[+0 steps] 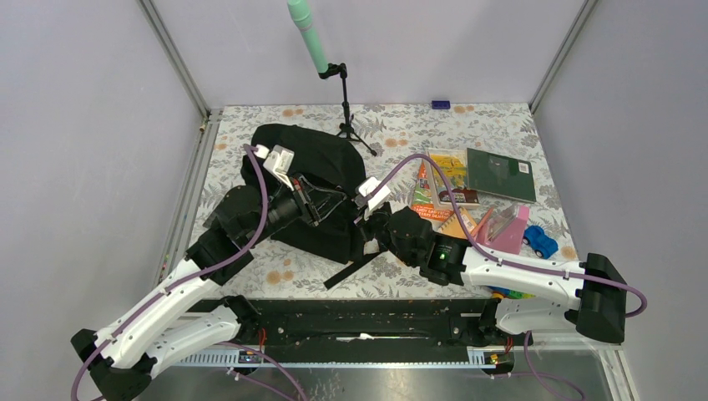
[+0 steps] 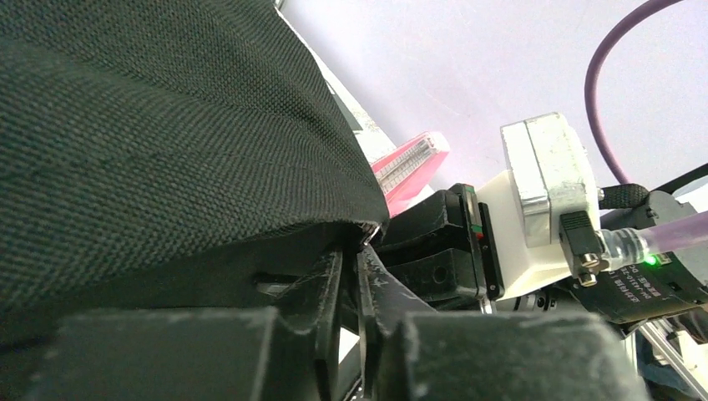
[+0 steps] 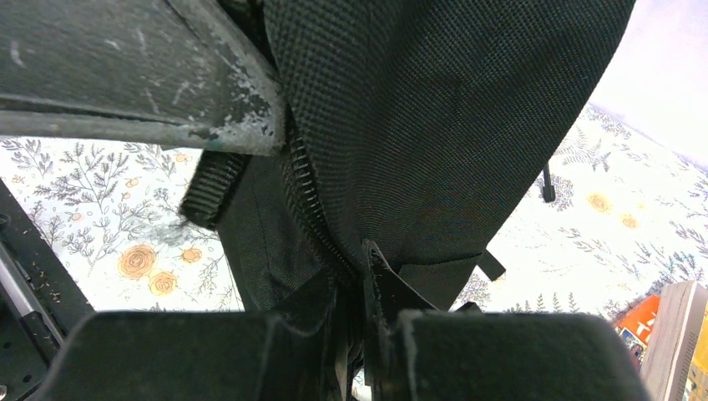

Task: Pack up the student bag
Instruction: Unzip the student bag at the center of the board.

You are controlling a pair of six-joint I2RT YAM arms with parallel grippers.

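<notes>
The student bag [image 1: 305, 180] is a large black fabric backpack lying left of the table's middle. My left gripper [image 1: 322, 203] reaches over it from the left. In the left wrist view its jaws [image 2: 351, 261] are pinched together on the edge of the bag's cloth [image 2: 167, 142]. My right gripper [image 1: 366, 220] comes in from the right at the bag's near right edge. The right wrist view shows it [image 3: 351, 280] shut on the bag's fabric [image 3: 434, 109] beside a zipper [image 3: 309, 209]. The two grippers hold the bag close to one another. The bag's inside is hidden.
Right of the bag lie a dark green book [image 1: 499, 174], a yellow and orange booklet [image 1: 447, 180], a pink flat item [image 1: 509, 227] and a blue toy car [image 1: 541, 241]. A small tripod [image 1: 346, 117] with a green rod stands behind the bag. A strap [image 1: 355, 269] trails toward the near edge.
</notes>
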